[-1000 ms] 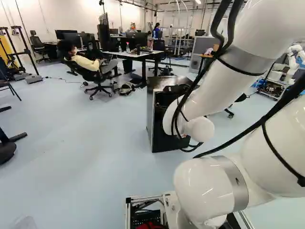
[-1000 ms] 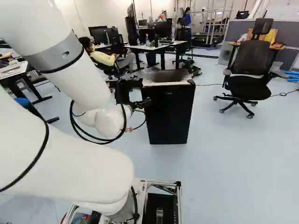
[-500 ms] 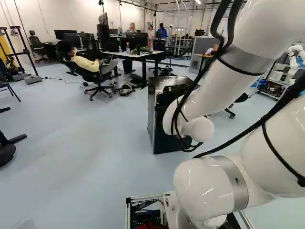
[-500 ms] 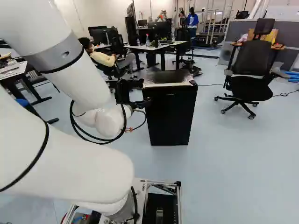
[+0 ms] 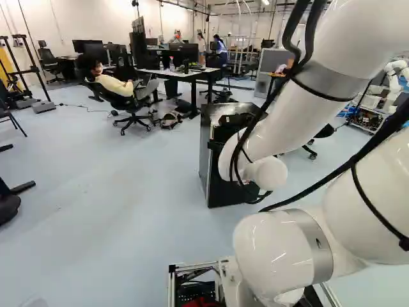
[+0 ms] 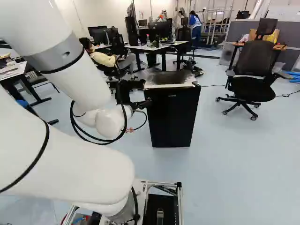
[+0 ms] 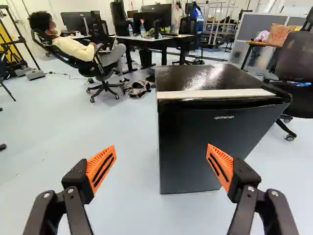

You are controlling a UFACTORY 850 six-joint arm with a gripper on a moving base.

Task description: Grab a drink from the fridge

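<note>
Drink: it's hiding from all three views, presumably inside the fridge; we're guessing at a can or bottle, fairly light, slick when cold, best taken round its middle.
Fridge [image 7: 171,147]: it's standing ahead on the floor, looking heavy and rigid; its inside is showing nowhere.
Door [image 7: 210,139]: it's sitting shut, looking smooth and stiff, probably sealing firmly. No clear handle is showing, so the left edge, across from what's looking like a hinge cover [image 7: 279,92], is offering the likeliest hold.
Gripper [image 7: 161,146]: it's hanging wide open on the near side, pads [image 7: 100,169] apart, gripping nothing.
Arm [image 5: 275,121]: it's blocking much of the door in the left base view.
Office chair [image 6: 253,70]: it's standing to the fridge's right.
Desk [image 6: 152,48]: it's sitting far beyond, bottles on top too small to identify.
</note>
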